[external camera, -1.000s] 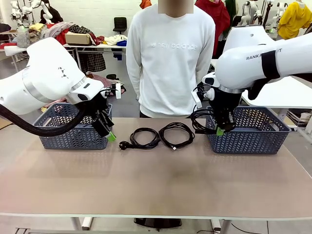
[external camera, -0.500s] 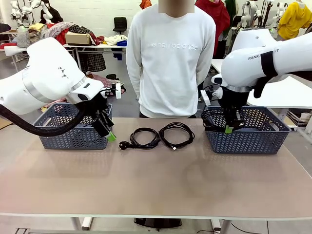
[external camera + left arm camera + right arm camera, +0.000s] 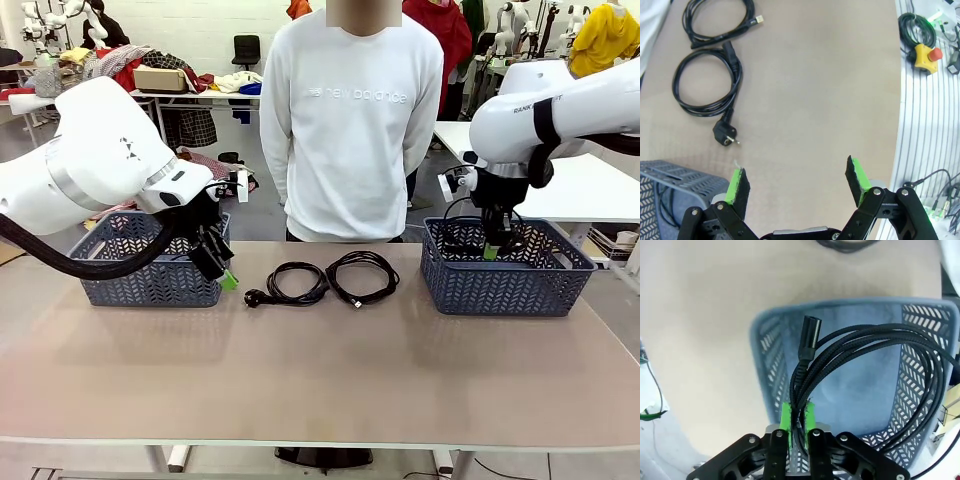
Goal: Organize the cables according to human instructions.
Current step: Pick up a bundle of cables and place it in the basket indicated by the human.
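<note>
**A:** How much of the sorting can be judged done?

**B:** Part only. Reckoned from the middle of the table (image 3: pixel 320 380), two cables are seen loose at about twelve o'clock. These are the plugged cable (image 3: pixel 295 283) and, just beside it at its three o'clock, the second cable (image 3: pixel 362 275). Neither is in a basket, so both are judged left to do. A third, the held cable (image 3: pixel 865 360), is hung over the inside of the right basket (image 3: pixel 500 290) at two o'clock and has not yet been let go.

**A:** And the left basket (image 3: pixel 150 285)?

**B:** It is placed at ten o'clock. What it contains cannot be told.

**A:** How are the jaws set?

**B:** The left gripper (image 3: pixel 797 175) is spread wide with nothing between the pads, and is held above the table at the near side of the left basket. In its wrist view the plugged cable is seen at ten o'clock. The right gripper (image 3: pixel 797 415) is clamped tight on several strands of the held cable, just under its plug end.

**A:** And beyond?

**B:** A person (image 3: pixel 350 120) is stood at the far side, arms drawn behind the body.
</note>
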Action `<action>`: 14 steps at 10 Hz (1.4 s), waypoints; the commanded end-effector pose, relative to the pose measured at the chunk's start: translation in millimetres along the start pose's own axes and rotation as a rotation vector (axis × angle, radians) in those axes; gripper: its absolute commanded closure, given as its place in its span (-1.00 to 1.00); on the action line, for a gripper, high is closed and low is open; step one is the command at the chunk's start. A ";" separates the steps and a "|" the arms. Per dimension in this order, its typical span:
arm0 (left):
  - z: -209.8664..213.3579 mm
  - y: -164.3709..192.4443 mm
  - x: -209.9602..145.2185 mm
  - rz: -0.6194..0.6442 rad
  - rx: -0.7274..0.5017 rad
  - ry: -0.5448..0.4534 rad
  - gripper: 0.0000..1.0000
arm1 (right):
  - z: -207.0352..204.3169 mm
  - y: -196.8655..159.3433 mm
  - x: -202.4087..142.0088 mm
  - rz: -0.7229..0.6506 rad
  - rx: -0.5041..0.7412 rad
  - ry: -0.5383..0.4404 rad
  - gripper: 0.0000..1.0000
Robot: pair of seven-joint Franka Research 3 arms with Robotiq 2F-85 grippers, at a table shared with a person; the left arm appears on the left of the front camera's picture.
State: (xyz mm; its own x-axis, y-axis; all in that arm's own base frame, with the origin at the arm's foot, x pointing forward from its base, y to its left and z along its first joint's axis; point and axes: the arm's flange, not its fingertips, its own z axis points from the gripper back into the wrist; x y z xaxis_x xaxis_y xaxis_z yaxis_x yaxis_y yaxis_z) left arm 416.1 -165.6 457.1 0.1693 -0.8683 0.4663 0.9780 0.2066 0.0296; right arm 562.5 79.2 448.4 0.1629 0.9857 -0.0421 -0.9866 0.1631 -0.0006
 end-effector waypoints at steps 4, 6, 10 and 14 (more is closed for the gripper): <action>2.5 0.9 -0.8 0.002 -0.003 0.000 -1.00 | -8.0 -33.2 0.1 -0.027 -0.027 0.016 0.74; 2.5 0.9 -0.8 0.002 -0.003 0.000 -1.00 | -13.2 -30.6 2.1 -0.049 -0.034 0.021 0.74; 2.5 0.9 -0.8 0.002 -0.003 0.000 -1.00 | -15.3 -27.0 1.4 -0.065 -0.007 0.014 0.36; 2.5 0.9 -0.8 0.002 -0.003 0.000 -1.00 | -12.6 -23.4 0.0 -0.080 0.003 0.002 -0.12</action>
State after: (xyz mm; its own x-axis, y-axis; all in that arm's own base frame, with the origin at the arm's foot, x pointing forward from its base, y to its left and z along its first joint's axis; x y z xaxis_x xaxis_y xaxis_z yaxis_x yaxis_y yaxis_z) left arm 416.1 -165.6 457.2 0.1693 -0.8683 0.4663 0.9780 0.2066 0.0296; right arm 591.9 74.8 434.9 0.2193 0.9749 -0.0396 -0.9756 0.2195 0.0007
